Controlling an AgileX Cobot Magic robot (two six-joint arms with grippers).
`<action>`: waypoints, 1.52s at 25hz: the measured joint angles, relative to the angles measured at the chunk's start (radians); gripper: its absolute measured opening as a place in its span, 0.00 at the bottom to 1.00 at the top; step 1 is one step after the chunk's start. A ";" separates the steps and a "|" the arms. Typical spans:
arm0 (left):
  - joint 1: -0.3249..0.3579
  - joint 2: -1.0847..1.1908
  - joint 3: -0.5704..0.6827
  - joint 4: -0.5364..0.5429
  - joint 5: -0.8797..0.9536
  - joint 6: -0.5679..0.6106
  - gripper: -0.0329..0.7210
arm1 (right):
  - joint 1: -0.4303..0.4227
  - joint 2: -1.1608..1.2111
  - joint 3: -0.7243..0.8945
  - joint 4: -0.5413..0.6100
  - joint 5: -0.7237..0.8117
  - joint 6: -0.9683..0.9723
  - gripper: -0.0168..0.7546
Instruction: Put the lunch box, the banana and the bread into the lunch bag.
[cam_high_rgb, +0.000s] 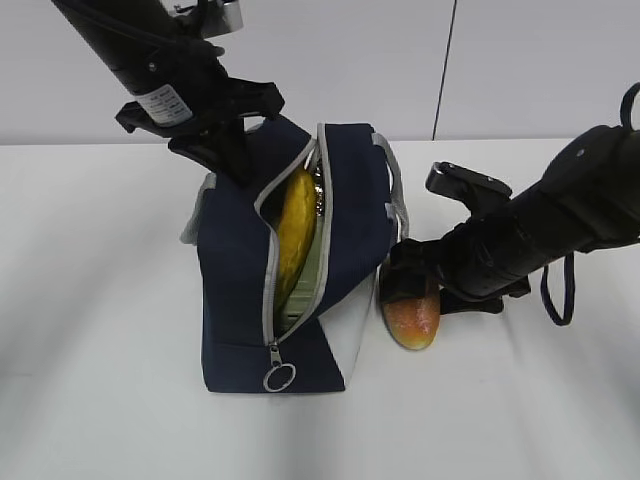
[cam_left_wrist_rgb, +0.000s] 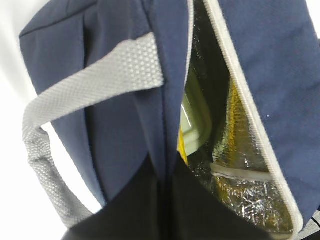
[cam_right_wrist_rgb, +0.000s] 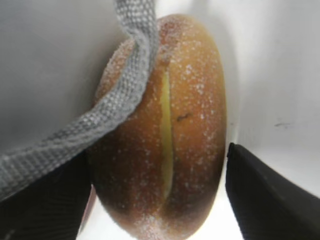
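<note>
The lunch bag (cam_high_rgb: 300, 270) stands on the white worktop (cam_high_rgb: 90, 300), its navy body upright and its grey zipper run open along the front, the ring pull (cam_high_rgb: 279, 378) hanging at the bottom of the track. Through the gap the banana (cam_high_rgb: 295, 235) shows, standing nearly on end inside. The left wrist view looks into the same opening: silver foil lining (cam_left_wrist_rgb: 240, 165), and the pale green lid of the lunch box (cam_left_wrist_rgb: 195, 122) lodged against the navy wall, a sliver of yellow just below it.

The left end effector (cam_high_rgb: 235, 160) is at the bag's upper left rim. In its wrist view the dark fingers (cam_left_wrist_rgb: 130, 200) close on the navy fabric edge beside the zipper, clamped on the lunch bag.

The bread (cam_high_rgb: 410, 312) lies on the worktop just beside the bag's white side panel, outside the bag. The right end effector (cam_high_rgb: 425, 285) is down over it. In the right wrist view its 2 fingers (cam_right_wrist_rgb: 265, 195) stand apart on either side of the roll, near it, and contact cannot be told. A grey handle (cam_right_wrist_rgb: 120, 100) drapes across the bread's top.

Behind the worktop is a plain pale wall (cam_high_rgb: 520, 60) with 1 dark vertical seam.
</note>
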 joint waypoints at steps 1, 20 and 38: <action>0.000 0.000 0.000 0.000 0.000 0.000 0.04 | 0.000 0.002 0.000 0.002 0.000 0.000 0.77; 0.000 0.000 0.000 0.006 0.000 0.000 0.04 | -0.162 -0.124 -0.003 -0.188 0.053 0.000 0.63; 0.000 0.000 0.000 0.008 0.000 0.000 0.04 | -0.224 -0.337 -0.154 -0.160 0.136 0.004 0.62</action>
